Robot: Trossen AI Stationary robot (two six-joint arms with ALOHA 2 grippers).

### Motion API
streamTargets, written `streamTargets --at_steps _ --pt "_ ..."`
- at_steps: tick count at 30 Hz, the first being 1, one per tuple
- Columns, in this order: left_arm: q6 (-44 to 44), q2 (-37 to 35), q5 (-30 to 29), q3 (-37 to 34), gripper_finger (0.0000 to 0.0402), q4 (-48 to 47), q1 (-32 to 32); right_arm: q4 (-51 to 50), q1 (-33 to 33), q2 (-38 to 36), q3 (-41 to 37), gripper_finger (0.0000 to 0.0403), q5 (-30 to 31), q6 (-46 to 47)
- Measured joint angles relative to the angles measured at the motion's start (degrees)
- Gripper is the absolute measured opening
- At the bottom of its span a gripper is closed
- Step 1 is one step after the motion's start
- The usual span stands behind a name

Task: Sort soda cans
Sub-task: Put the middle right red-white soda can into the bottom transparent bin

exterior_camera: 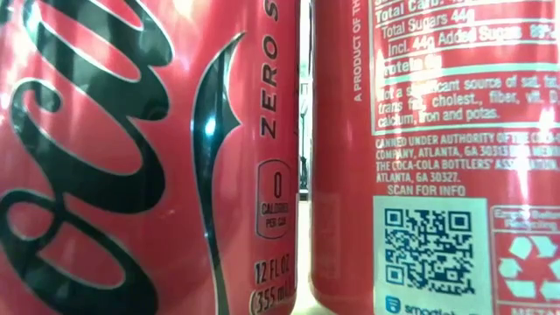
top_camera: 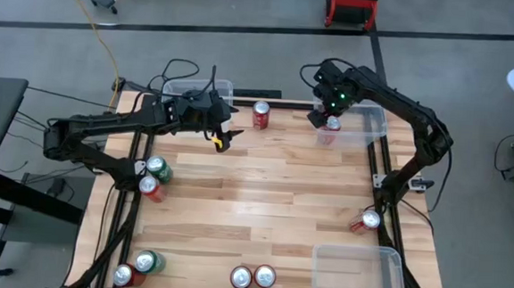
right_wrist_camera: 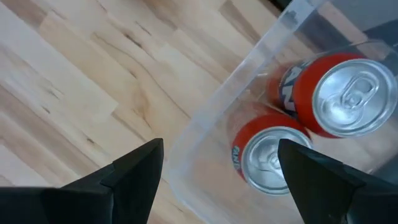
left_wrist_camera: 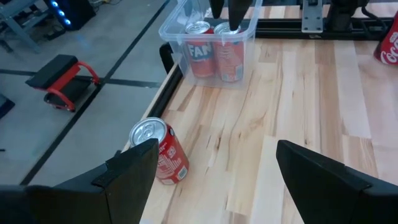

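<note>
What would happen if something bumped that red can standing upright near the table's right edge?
The red can seems to stand upright, so it would probably tip over. It sits close to the table edge, so it might drop off. Its smooth metal skin likely slides easily.

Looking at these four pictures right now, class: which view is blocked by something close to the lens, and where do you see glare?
Low view: two red cans stand so close that they fill the frame, leaving only a thin gap. Right wrist view: bright highlights sit on the silver can tops inside the clear bin. High view: evenly lit.
</note>
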Motion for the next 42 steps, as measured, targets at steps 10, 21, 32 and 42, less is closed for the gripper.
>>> streamTargets --at_steps 10,21,32,42 --pt "3.13 0.00 0.04 -1.53 0.0322 2.74 -0.02 -0.50 0.51 -8.68 0.00 0.0324 10.14 2.74" --pt "1.03 0.04 1.86 -6.54 0.0322 9.97 0.42 -0.58 13.63 -27.65 -0.78 0.0324 10.17 7.30" --pt "-4.46 0.04 9.06 -6.54 0.0322 6.15 -1.53 -7.56 37.03 -38.38 -16.02 0.0324 15.26 33.73" --pt "-3.28 2.89 9.17 -6.48 0.0322 5.90 -4.44 12.24 58.94 -36.09 -25.71 0.0324 17.38 43.42"
